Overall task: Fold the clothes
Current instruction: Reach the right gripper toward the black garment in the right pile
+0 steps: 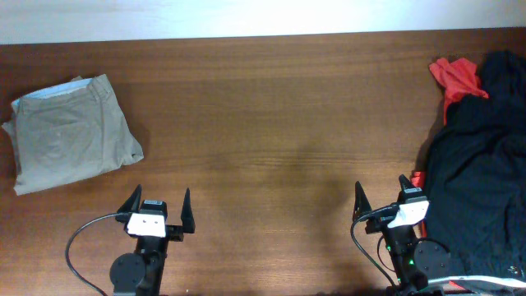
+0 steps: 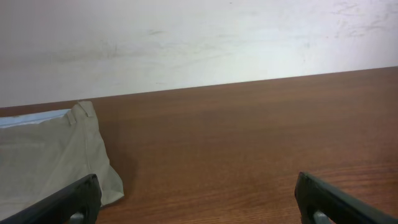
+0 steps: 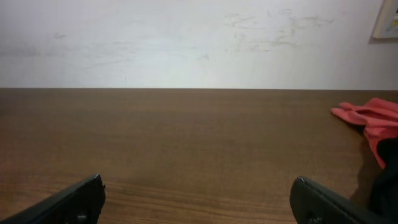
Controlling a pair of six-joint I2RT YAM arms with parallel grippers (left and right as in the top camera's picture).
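Folded khaki trousers (image 1: 70, 131) lie at the table's far left; they also show at the left of the left wrist view (image 2: 46, 155). A heap of unfolded clothes sits at the right edge: a black garment (image 1: 477, 181) with a red one (image 1: 456, 78) at its far end, the red one also in the right wrist view (image 3: 373, 121). My left gripper (image 1: 159, 202) is open and empty near the front edge, right of the trousers; it also shows in the left wrist view (image 2: 198, 202). My right gripper (image 1: 381, 191) is open and empty just left of the black garment; it also shows in the right wrist view (image 3: 198, 199).
The brown wooden table (image 1: 271, 115) stretches between the trousers and the heap. A white wall runs behind its far edge (image 3: 186, 43). Cables trail from both grippers at the front edge.
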